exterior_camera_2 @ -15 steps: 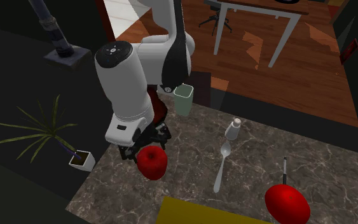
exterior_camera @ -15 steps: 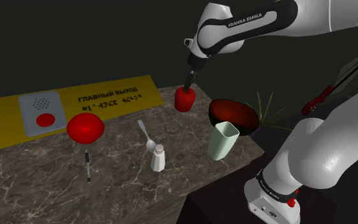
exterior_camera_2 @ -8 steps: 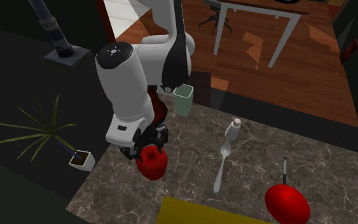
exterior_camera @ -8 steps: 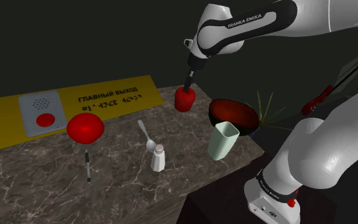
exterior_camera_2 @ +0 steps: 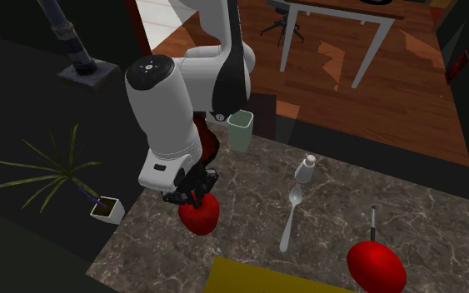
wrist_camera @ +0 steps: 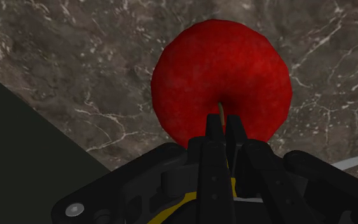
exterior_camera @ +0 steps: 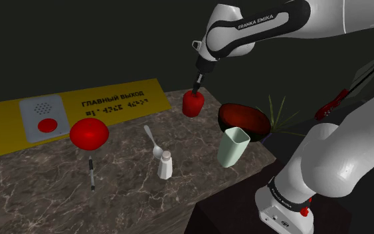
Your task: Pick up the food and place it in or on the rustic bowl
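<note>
1. Shoulder view: the all-black two-finger gripper [exterior_camera: 196, 88] comes straight down onto the top of a round red apple [exterior_camera: 192, 104]. The apple sits on the dark, white-veined marble worktop [exterior_camera: 39, 186], close to its far edge and just beside the end of a long yellow sign [exterior_camera: 112, 106].
2. Same view: a dark round bowl with a red inside [exterior_camera: 244, 119] stands to the shoulder view's right of the red apple, apart from it. A pale green square cup [exterior_camera: 233, 147] stands just in front of the bowl.
3. Same view: a small white shaker [exterior_camera: 165, 164], a grey metal spoon [exterior_camera: 152, 141], a bigger red rounded lump [exterior_camera: 89, 133] and a thin black pen [exterior_camera: 92, 173] lie further to the left.
4. Second exterior view: the gripper [exterior_camera_2: 193, 196] is on top of the red apple [exterior_camera_2: 199, 216], near a corner of the worktop [exterior_camera_2: 324, 225]. A spiky potted plant [exterior_camera_2: 53, 171] stands beyond the edge.
5. Wrist view: the gripper [wrist_camera: 224, 121] has its fingers [wrist_camera: 212, 146] pressed almost together, pinching the thin stem of the red apple [wrist_camera: 222, 70], with the marble worktop [wrist_camera: 75, 63] beneath.
</note>
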